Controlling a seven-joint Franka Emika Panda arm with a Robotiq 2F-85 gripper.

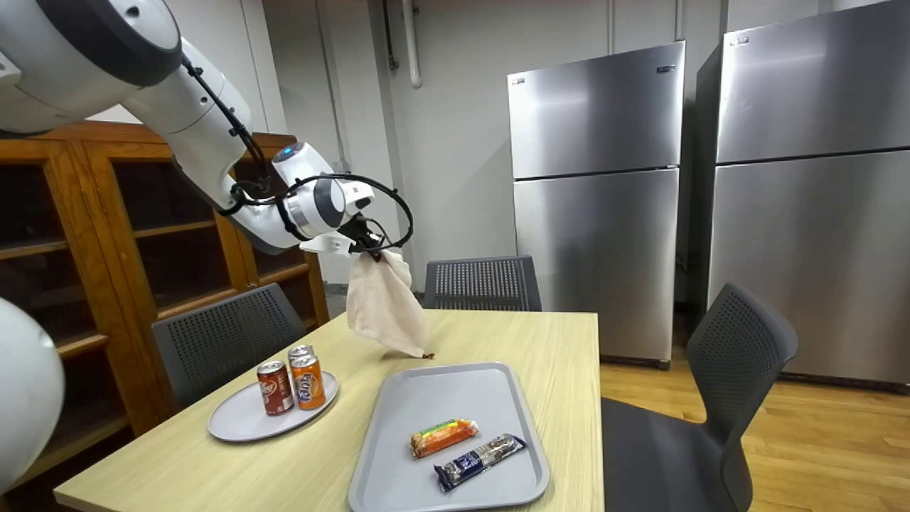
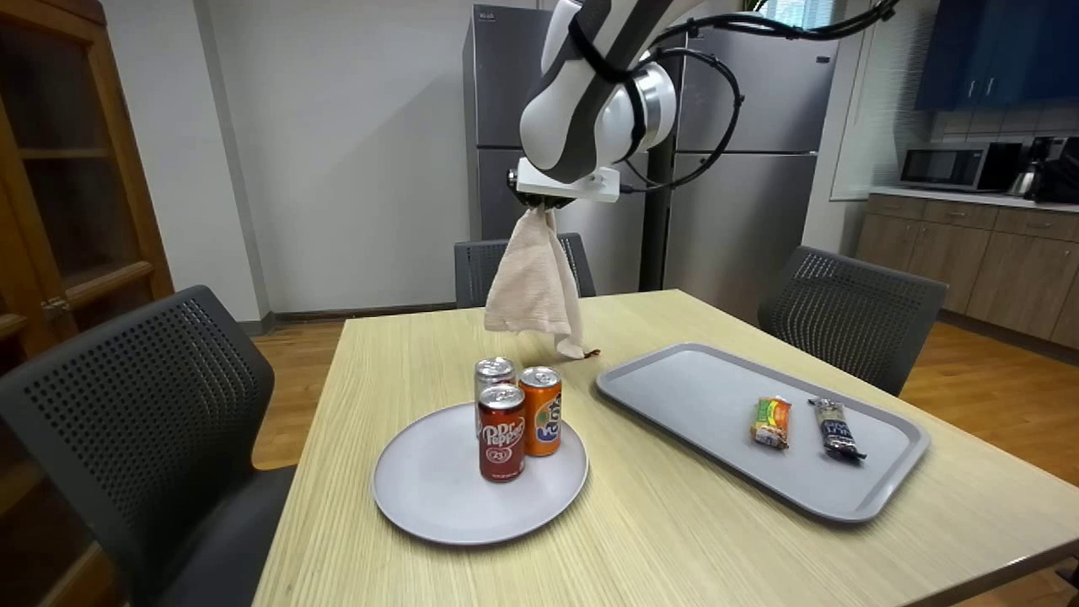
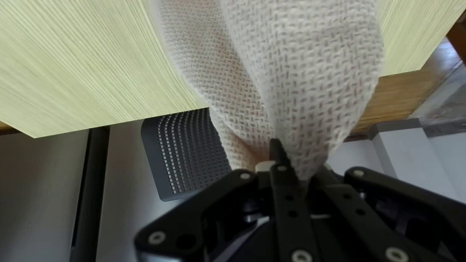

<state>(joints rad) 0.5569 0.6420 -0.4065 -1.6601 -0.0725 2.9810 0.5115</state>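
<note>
At upper centre in an exterior view, the gripper (image 2: 544, 205) pinches a cloth (image 2: 533, 288). Lifting looks done, release not yet.

premises: a kitchen or break room, on the evidence seen. two steel fridges (image 1: 596, 249) stand by the wall (image 1: 455, 142) in both exterior views. in an exterior view, a microwave (image 2: 952, 166) sits on a counter (image 2: 936, 196), blue cupboards (image 2: 1003, 51) above. dark chairs (image 2: 851, 312) stand at a pale table (image 2: 674, 531); a glass-fronted wooden cabinet (image 1: 178, 263) is near it.
</note>
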